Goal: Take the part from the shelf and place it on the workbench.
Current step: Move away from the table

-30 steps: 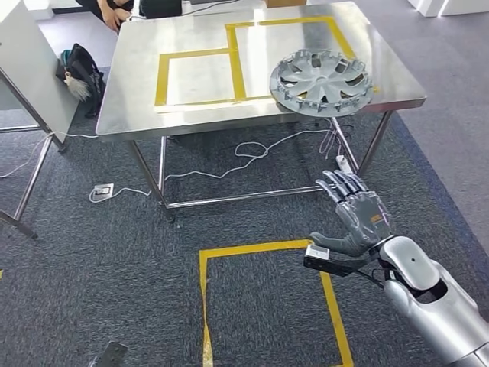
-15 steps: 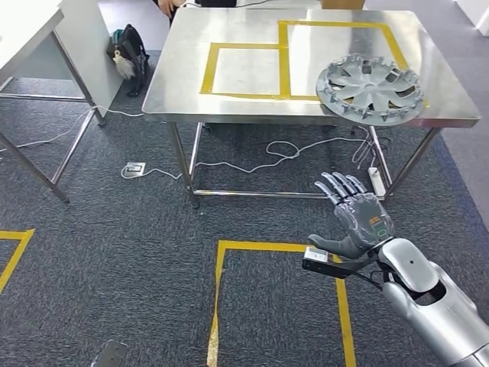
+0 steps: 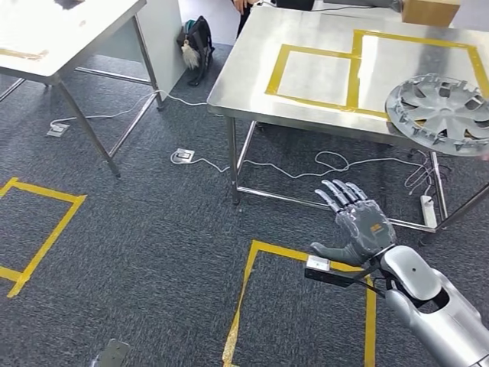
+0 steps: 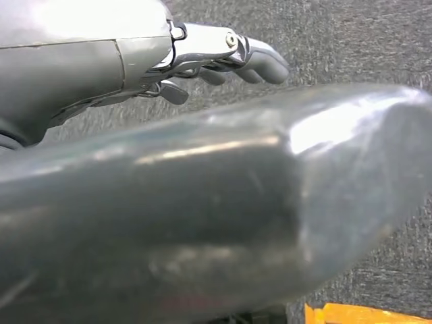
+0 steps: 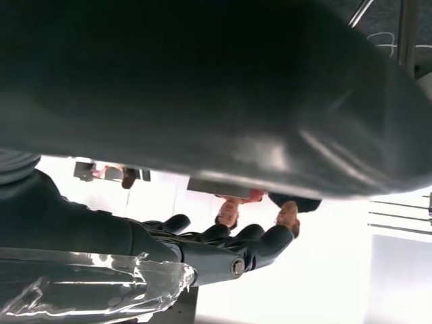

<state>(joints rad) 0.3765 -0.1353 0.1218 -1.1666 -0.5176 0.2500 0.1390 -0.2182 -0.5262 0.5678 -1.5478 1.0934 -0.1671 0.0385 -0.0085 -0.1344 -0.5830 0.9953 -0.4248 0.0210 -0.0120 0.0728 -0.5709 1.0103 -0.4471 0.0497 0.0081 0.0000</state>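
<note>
A: What are the things made of, and what shape do they have?

B: The part (image 3: 443, 112) is a round grey plastic wheel cover with curved spokes and small clips along its rim. It lies flat at the near right edge of the table (image 3: 247, 73), and its rim hangs a little over that edge. The table has a smooth steel top that reflects the light, with yellow tape rectangles on it, and thin steel legs. The floor is dark rough carpet (image 3: 144, 229) with yellow tape squares, and white cables (image 3: 288, 170) lie on it.

A: And the hands?

B: The right hand (image 3: 357, 225) is grey, held out low over the carpet with the fingers straight and apart, and it holds nothing. The left hand (image 4: 224, 57) shows in its wrist view with fingers stretched out over the carpet, also with nothing in it.

A: What differs from 0.5 s ago?

B: The whole picture has shifted to the right, so the camera has turned left. A 2nd white table (image 3: 69, 34) now fills the upper left. The part keeps its place on the table.
</note>
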